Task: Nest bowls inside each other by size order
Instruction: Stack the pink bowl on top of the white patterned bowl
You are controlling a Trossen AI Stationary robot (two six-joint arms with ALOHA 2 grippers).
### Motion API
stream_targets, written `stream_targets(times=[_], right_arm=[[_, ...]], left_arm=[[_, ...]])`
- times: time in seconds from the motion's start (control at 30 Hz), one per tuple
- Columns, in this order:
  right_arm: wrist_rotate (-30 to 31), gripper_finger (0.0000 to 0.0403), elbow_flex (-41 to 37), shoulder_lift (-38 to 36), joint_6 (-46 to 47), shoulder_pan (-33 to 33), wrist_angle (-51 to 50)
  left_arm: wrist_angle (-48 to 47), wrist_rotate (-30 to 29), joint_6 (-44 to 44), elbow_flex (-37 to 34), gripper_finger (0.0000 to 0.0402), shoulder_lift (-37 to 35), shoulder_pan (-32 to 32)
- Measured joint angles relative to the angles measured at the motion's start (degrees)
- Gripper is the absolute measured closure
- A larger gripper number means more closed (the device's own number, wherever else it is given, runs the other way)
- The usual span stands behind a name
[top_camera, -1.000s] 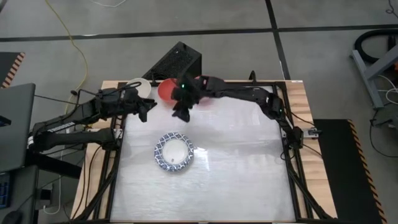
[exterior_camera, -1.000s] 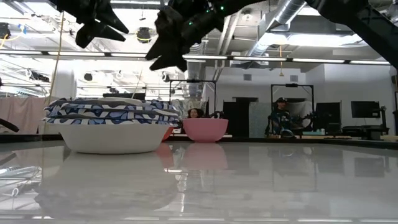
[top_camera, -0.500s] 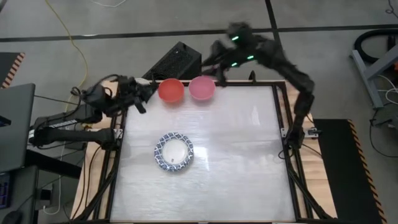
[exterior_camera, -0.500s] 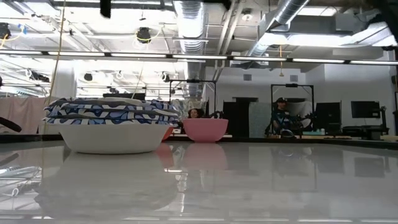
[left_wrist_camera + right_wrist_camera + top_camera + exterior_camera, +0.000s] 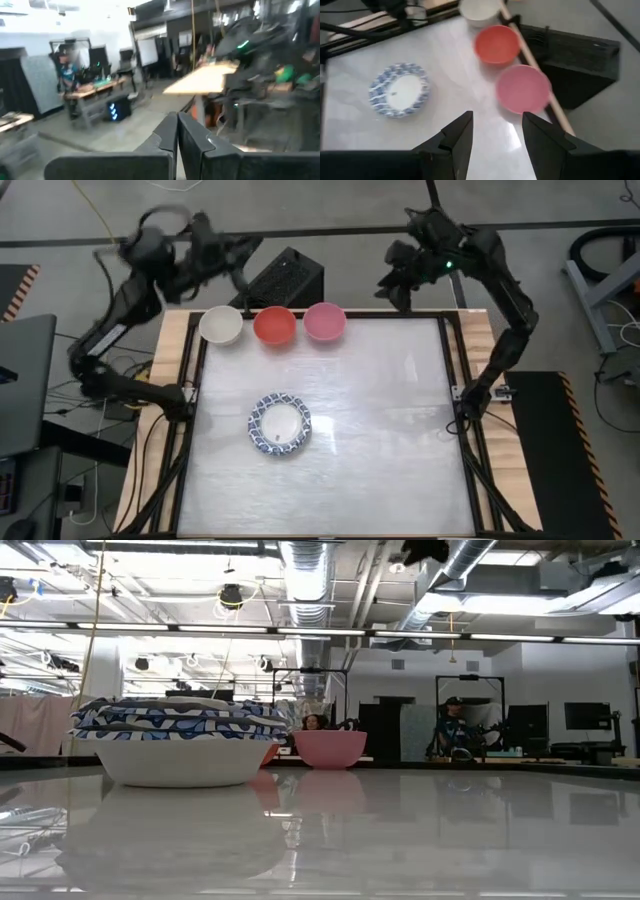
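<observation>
The blue-and-white bowls sit nested in one stack on the table's middle left, also seen in the low view and right wrist view. Along the far edge stand a cream-white bowl, a red bowl and a pink bowl, each on its base. My left gripper is raised beyond the far left corner, shut and empty. My right gripper hangs high beyond the far edge, open and empty, pointing down toward the pink bowl.
A black perforated box stands on the floor just behind the far edge, near the red bowl. The table has a dark frame rail along its sides. The white tabletop lies bare right of the stack and toward the near edge.
Both arms have risen and drawn back past the far edge. My right gripper has left its place over the red bowl and swung up toward the far right. My left gripper has lifted from beside the cream-white bowl toward the far left. The bowls have stayed put.
</observation>
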Motion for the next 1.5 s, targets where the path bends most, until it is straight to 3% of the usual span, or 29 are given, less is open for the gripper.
stream_targets(times=[0.13,0.23,0.4,0.5,0.57,0.67,0.87,0.97,1.07,1.17,1.27,1.4,1.5], right_arm=[[-0.05,0.0212,-0.03,-0.15,2.81,6.55,3.61],[0.75,0.0212,1.05,-0.05,2.49,11.49,10.23],[9.69,0.0212,1.27,-2.89,-2.23,13.65,18.94],[15.13,0.0212,1.44,-4.66,-4.52,10.12,19.77],[15.42,0.0212,1.44,-5.78,-5.07,6.01,19.26],[13.39,0.0212,1.44,-6.91,-5.31,-1.18,18.37],[4.83,0.0212,1.18,-6.37,-7.00,-14.49,12.93],[0.22,0.0212,-0.90,-5.10,-7.98,-18.22,9.61],[-6.72,0.0212,-5.07,-4.00,-8.50,-18.87,8.46],[-12.96,0.0212,-9.97,-3.27,-9.86,-17.13,9.62],[-14.54,0.0212,-13.52,-2.01,-9.47,-13.13,11.52],[-14.92,0.0212,-14.93,-0.46,-9.08,-6.54,13.98],[-14.16,0.0212,-14.91,-0.18,-7.09,-1.82,21.97]], left_arm=[[-12.10,3.12,1.75,14.88,0.0400,10.46,6.25],[-21.32,11.81,-2.00,21.67,0.0400,17.98,10.96],[-29.36,30.42,-9.04,22.72,0.0400,28.20,12.35],[-28.95,35.53,-10.35,22.66,0.0400,32.45,8.98],[-27.96,36.24,-10.68,22.66,0.0400,34.04,5.69],[-26.16,35.34,-9.99,22.66,0.0400,34.80,0.39],[-18.63,27.79,-10.85,25.94,0.0400,33.53,-9.49],[-18.97,22.09,-8.91,31.85,0.0400,32.64,-12.93],[-20.76,12.55,-2.18,37.32,0.0400,31.59,-14.74],[-17.76,3.52,2.66,33.68,0.0400,25.99,-13.52],[-21.27,-2.91,3.37,33.79,0.0400,21.73,-8.82],[-31.13,-1.48,0.60,33.87,0.0400,18.47,-0.26],[-42.69,2.32,-0.64,33.81,0.0400,18.43,5.75]])
